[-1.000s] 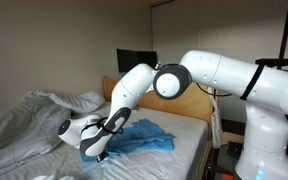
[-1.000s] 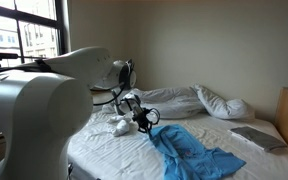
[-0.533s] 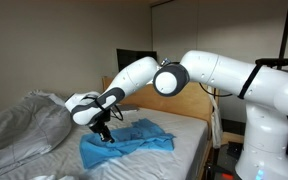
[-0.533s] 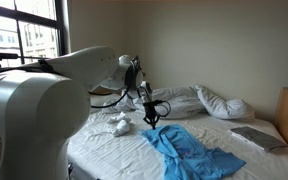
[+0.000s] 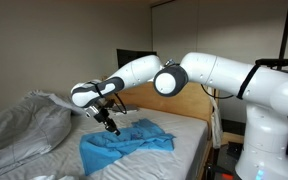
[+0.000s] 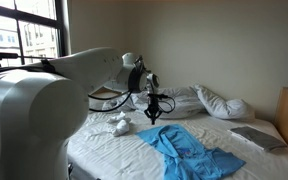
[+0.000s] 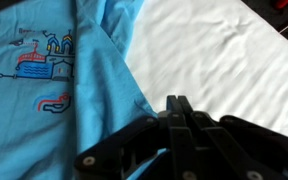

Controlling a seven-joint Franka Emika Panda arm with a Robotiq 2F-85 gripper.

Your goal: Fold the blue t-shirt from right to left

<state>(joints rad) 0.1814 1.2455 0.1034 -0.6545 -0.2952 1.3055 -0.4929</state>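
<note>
Both jaws of the black gripper (image 7: 176,103) are pressed together, and it cannot be made out whether a thin edge of cloth is pinched between them. The gripper is held well above the bright sky-blue cloth t-shirt (image 7: 74,100), whose small multicoloured chest print (image 7: 39,55) is shown face up in the wrist view. The t-shirt is spread, somewhat rumpled, on the white bed sheet (image 6: 104,145), with the rumpled grey duvet (image 5: 24,125) and a white pillow (image 6: 219,100) lying beyond it. The garment is judged to be light, limp and easily creased, so a hem or sleeve edge at its right side would best be pinched through both layers and carried across low. Compared with a second ago, the gripper has been raised from the t-shirt's edge and swung over it, while the t-shirt's outline is little changed.
</note>
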